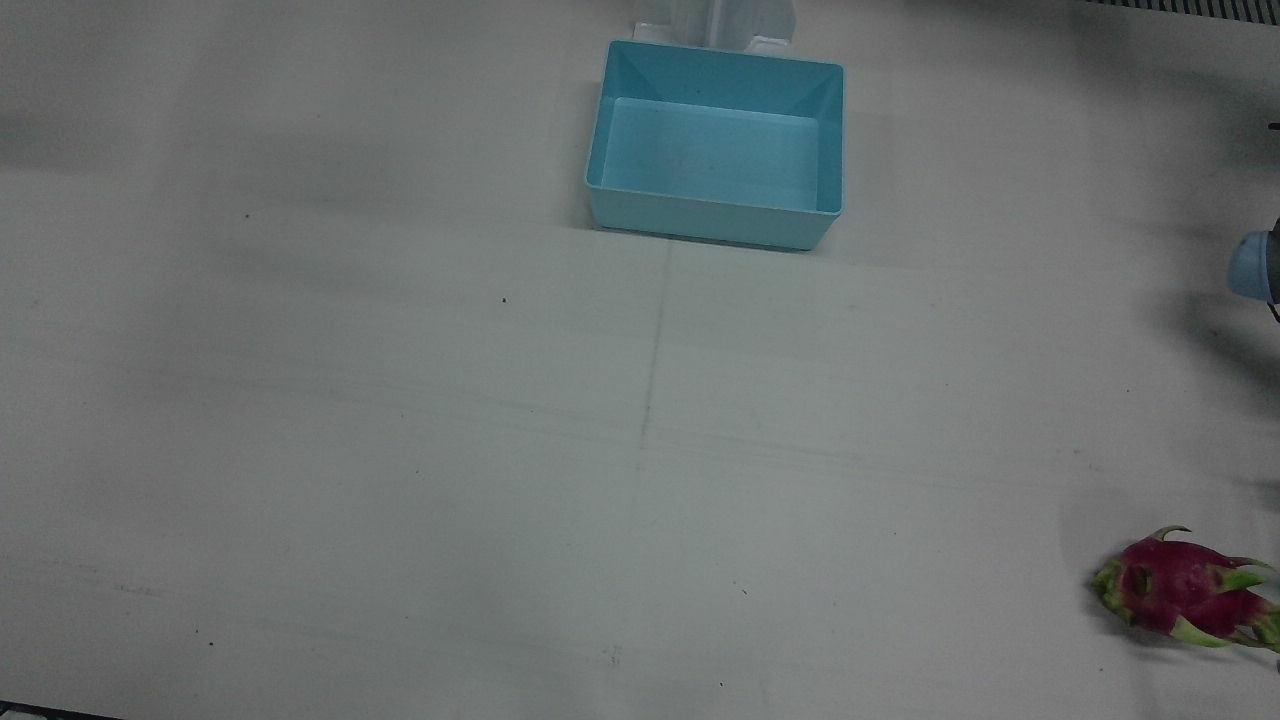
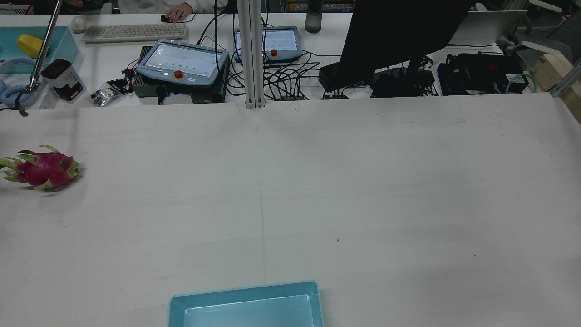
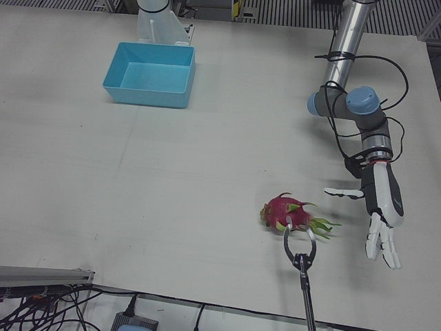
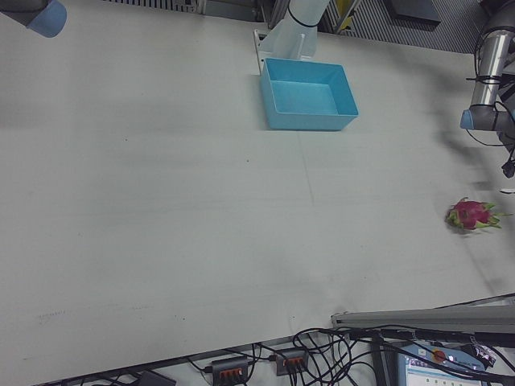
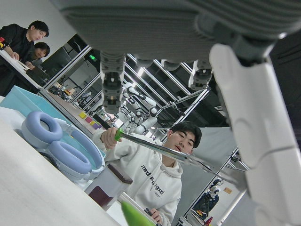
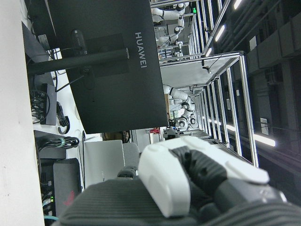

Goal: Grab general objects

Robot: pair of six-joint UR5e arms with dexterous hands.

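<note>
Dragon fruit [image 3: 286, 210] lies on its side on the white desk [image 3: 207, 179], close to the edge of the desk on the robot's left side and toward the operators' edge. The left hand [image 3: 382, 207] hangs just beside the fruit, further toward that left edge, and it does not touch the fruit. Its fingers [image 3: 382, 245] are stretched out and spread, pointing level toward the operators' edge, and they hold nothing. A long grabber tool [image 3: 301, 258] reaches in from the operators' edge; its claw is at the fruit, but I cannot tell if it touches. The blue bin [image 3: 151, 74] stands well apart, at the robot's edge near the middle. The right hand [image 6: 197, 183] shows only in its own camera, and I cannot tell how far it is open.
</note>
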